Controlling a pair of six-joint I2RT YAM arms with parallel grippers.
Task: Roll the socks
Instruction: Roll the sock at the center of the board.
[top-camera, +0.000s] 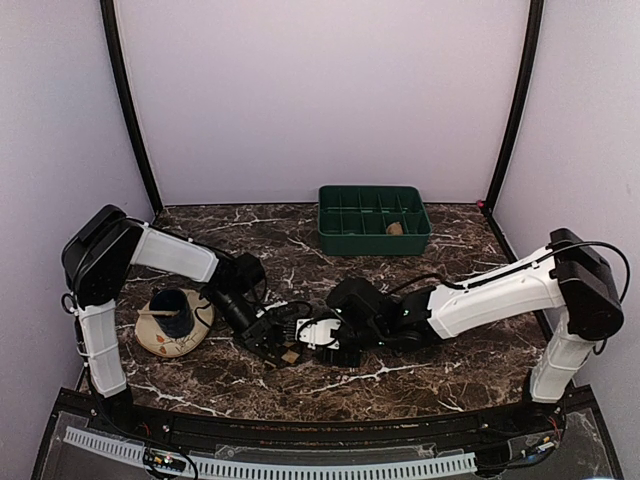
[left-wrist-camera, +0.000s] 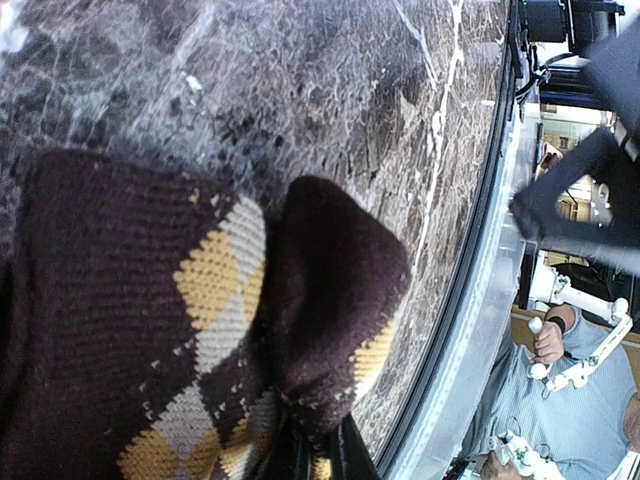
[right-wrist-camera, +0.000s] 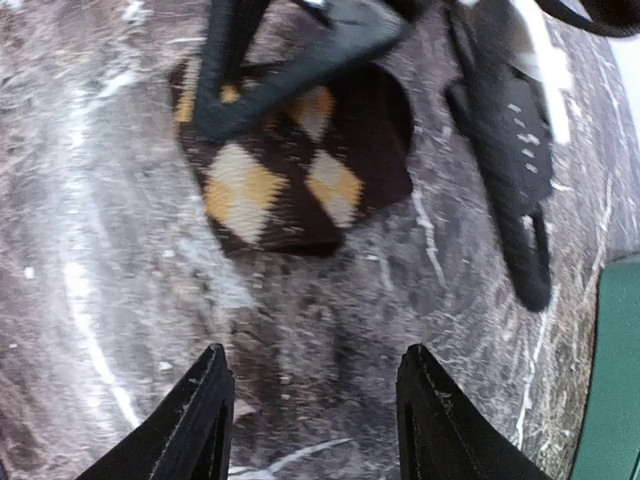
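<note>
One checked sock was counted on the marble table, around 6 o'clock from the middle. What looked like one tan sock was sat in a right-hand compartment of the one green tray at 12. One blue cup was stood in one cream dish at 9. The left wrist view showed the left gripper clamped on bunched sock fabric. Only the right wrist view showed the right gripper spread apart, nothing held, sock at its 12.

Your sock is dark brown with yellow and cream diamonds. The table is dark brown marble veined white. Upper centre you have a green tray; at left, a cream dish marked orange and a dark blue cup.
</note>
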